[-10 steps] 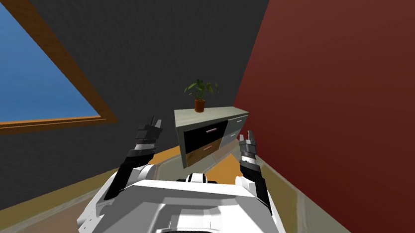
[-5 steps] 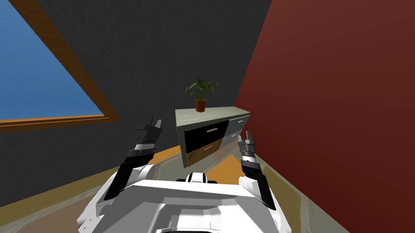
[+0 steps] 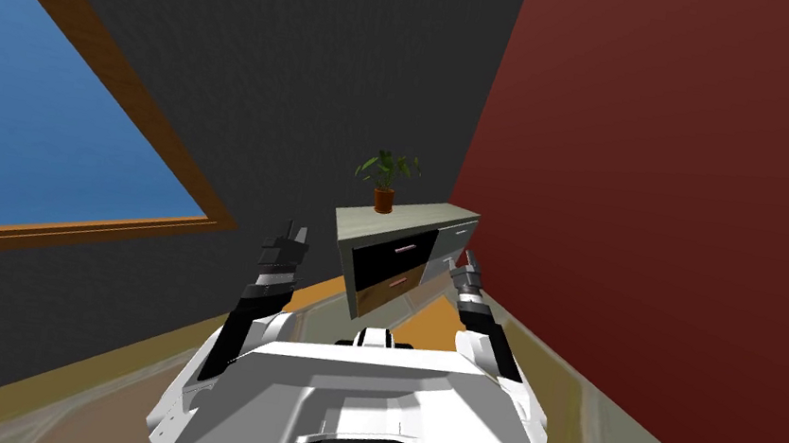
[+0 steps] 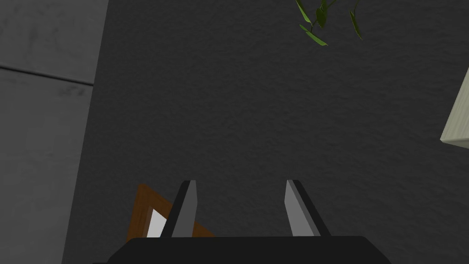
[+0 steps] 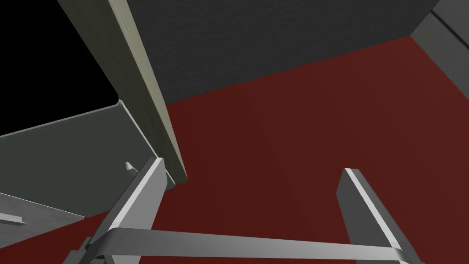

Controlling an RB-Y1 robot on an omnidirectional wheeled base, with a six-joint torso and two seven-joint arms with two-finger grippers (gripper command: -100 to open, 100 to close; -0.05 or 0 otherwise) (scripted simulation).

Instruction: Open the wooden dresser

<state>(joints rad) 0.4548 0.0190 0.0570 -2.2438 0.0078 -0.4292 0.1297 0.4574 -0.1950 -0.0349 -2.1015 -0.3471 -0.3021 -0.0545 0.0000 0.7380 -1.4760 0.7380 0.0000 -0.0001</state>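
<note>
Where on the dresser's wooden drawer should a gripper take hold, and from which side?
Grip the small pale bar handle at the middle front of the drawer. Come from the front: the bar lies level along the face, so pinch it above and below.

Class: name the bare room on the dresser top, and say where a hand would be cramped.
The dresser top is bare from the potted plant to the red wall. Cramped: the end by that wall, where the open right gripper hovers near the grey drawers.
</note>
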